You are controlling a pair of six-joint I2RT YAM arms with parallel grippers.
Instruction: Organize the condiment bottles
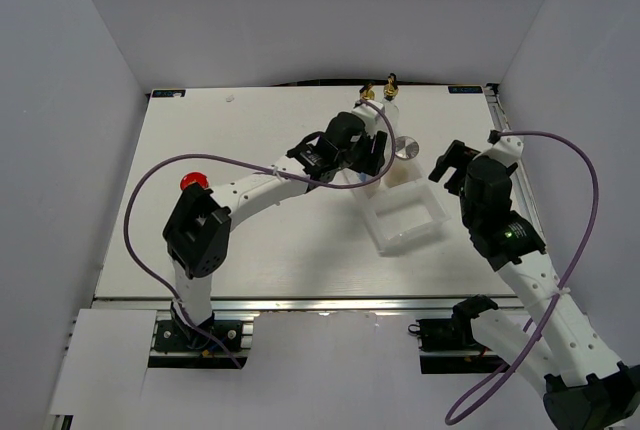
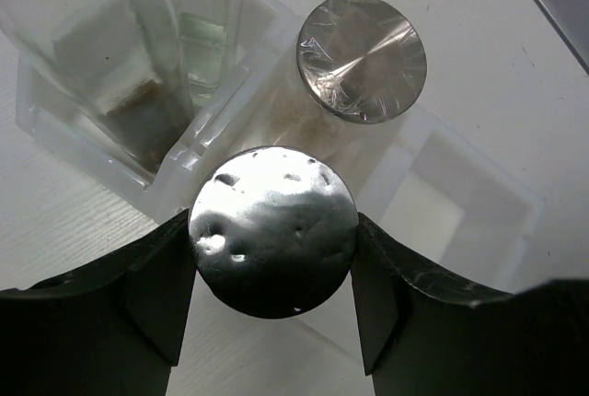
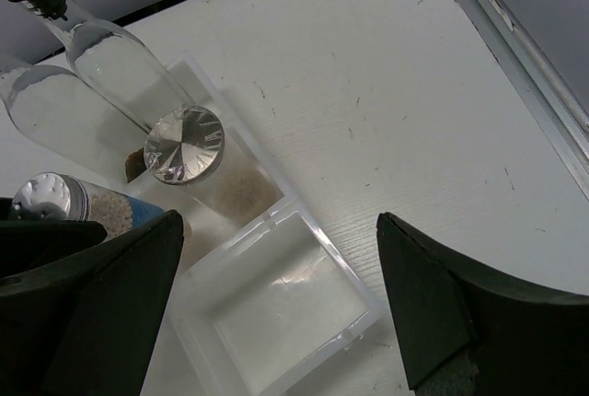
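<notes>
Red marks the far left of the top view, where we see the red-capped jar (image 1: 190, 182) on the table (image 1: 270, 250) beside the left arm, well apart from the white three-compartment tray (image 1: 415, 236). In the middle, the left gripper (image 1: 362, 157) is clamped on one silver-lidded cylinder (image 2: 272, 230) just beside the tray's wall. The two glass bottles (image 2: 138, 55) stand in the tray's end compartment and the second silver-lidded cylinder (image 2: 362, 57) in the next. At the right, the right gripper (image 3: 281, 249) hovers beside the tray, fingers wide apart around nothing.
</notes>
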